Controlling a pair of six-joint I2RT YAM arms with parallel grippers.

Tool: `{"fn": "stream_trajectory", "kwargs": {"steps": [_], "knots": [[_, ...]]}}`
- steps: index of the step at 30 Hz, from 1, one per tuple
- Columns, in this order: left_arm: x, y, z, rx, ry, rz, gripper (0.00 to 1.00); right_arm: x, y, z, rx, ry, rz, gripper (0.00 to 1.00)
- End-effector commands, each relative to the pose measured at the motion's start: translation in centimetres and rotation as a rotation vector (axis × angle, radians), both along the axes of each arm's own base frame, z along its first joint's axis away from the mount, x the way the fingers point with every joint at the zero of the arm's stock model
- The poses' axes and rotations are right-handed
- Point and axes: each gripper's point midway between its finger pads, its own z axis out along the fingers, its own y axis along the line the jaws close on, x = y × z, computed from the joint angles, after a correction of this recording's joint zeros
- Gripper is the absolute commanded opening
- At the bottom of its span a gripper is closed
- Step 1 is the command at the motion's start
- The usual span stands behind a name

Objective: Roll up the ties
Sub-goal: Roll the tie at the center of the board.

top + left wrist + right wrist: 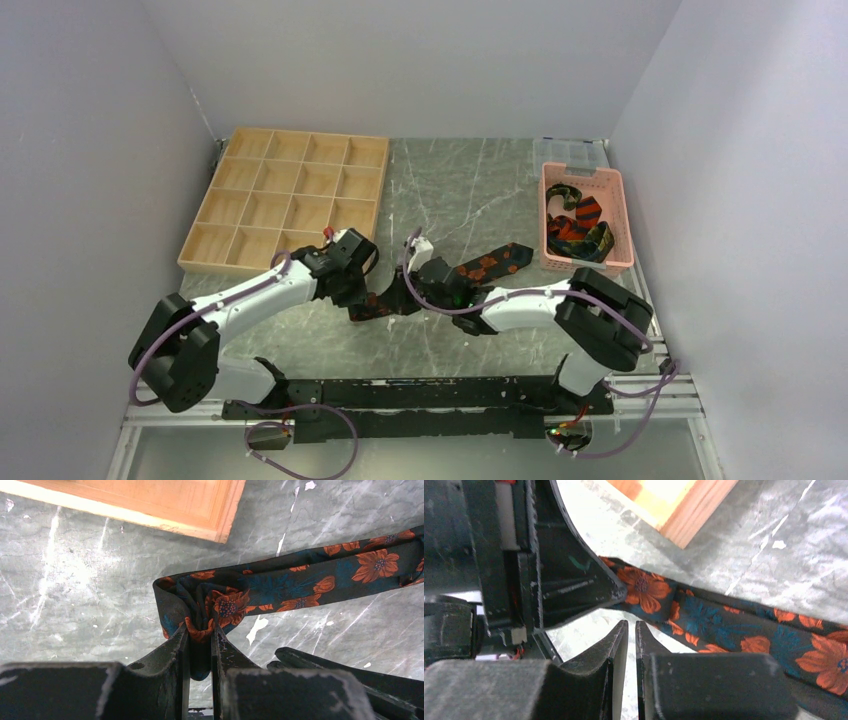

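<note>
Black-and-orange tie [300, 580], one on the table [450, 190], clamped in left tool [200, 635]; right tool [631, 625] nearly together, empty.

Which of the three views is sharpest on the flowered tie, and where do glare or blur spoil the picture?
Left wrist: sharpest; the tie shows crisp flowers, only the left gripper's fingers are dark and soft. Right wrist: tie readable, but the table glares white at top. Top external: even light, tie too small for detail.

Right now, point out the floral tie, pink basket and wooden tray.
floral tie [300, 582]: left wrist view, flat stretch beyond the roll.
pink basket [600, 263]: top external view, near wall.
wooden tray [265, 210]: top external view, middle compartment floor.
</note>
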Motion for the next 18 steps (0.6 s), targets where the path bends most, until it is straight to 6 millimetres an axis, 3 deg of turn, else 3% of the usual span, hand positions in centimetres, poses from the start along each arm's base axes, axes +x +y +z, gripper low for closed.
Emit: {"fn": "stream_trajectory", "kwargs": {"steps": [1,12,18], "knots": [[0.9,-0.8,1.0,-0.015,-0.037,-0.012,0.03,2.4,1.1,2.6,0.058,-0.063,-0.043,0.16],[0.6,-0.9,1.4,-0.034,-0.048,-0.009,0.03,1.8,3.2,-1.4,0.029,0.065,0.019,0.16],[0.8,-1.7,2.7,-0.080,-0.080,-0.023,0.03,1.0,3.8,-2.7,0.048,0.122,0.050,0.16]]}}
